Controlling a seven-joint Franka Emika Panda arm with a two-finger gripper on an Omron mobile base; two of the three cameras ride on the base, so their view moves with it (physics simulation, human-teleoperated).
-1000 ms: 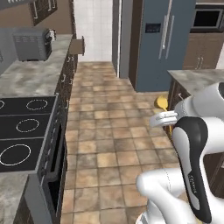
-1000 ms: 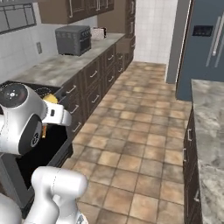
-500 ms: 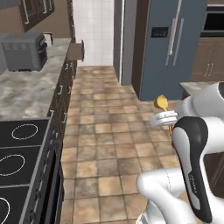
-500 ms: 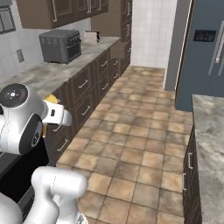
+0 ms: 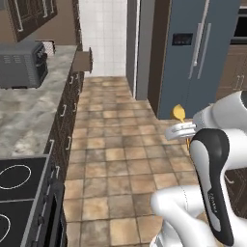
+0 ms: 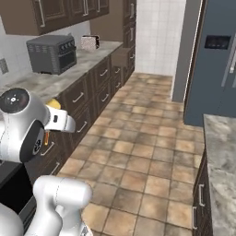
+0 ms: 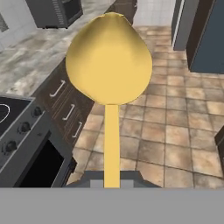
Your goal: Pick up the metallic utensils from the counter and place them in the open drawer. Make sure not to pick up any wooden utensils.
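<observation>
base: I have driven up the aisle, views shifted | gripper (image 5: 185, 132): clamped on golden spoon (image 7: 109, 70) | next: I make for open drawer (image 5: 83, 60)

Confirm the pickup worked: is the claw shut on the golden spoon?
Yes, shut on it. In the hand view the golden spoon rises straight from the claw, handle pinched at the bottom, carried above the tiled floor.

One shiny golden-yellow spoon-headed utensil (image 7: 109, 70) sits in the pincer (image 7: 112, 181), its bowl ahead of the tips. One dark grey boxy toaster oven (image 5: 20, 64) stands far ahead to the pincer's left, on one grey-brown marbled stone counter (image 5: 29, 113). One black stovetop (image 5: 17, 193) lies below left; one blue-grey fridge (image 5: 200, 53) stands ahead right.
</observation>
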